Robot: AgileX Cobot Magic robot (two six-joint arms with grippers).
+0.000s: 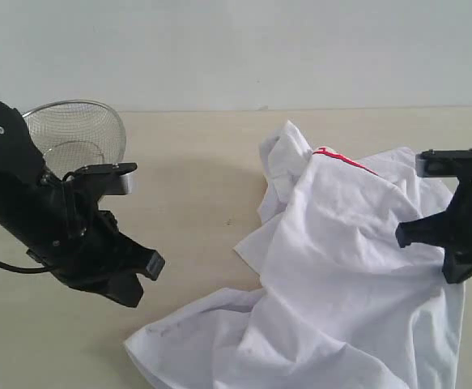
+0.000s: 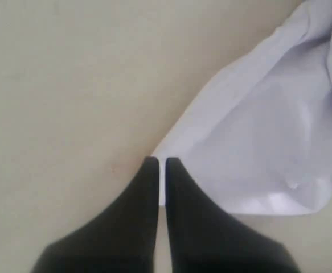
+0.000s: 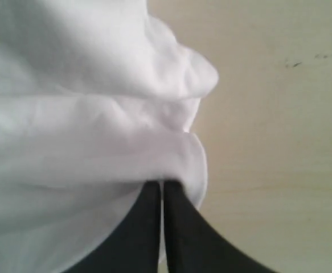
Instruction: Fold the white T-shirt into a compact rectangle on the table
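Note:
The white T-shirt [image 1: 341, 275] lies crumpled on the table [image 1: 195, 178], with a bit of red lettering [image 1: 341, 158] showing near its raised top. My left gripper [image 1: 153, 264] hovers shut and empty above the bare table, left of the shirt. In the left wrist view its closed fingertips [image 2: 160, 162] point at a shirt corner [image 2: 257, 148] lying below them. My right gripper [image 1: 406, 235] is at the shirt's right side. In the right wrist view its tips [image 3: 163, 183] are shut and tucked into a fold of the shirt [image 3: 86, 114].
A wire mesh basket [image 1: 78, 138] stands at the back left, behind the left arm. Bare tabletop [image 3: 279, 114] runs between the basket and the shirt. The shirt's lower edge reaches the front of the exterior view.

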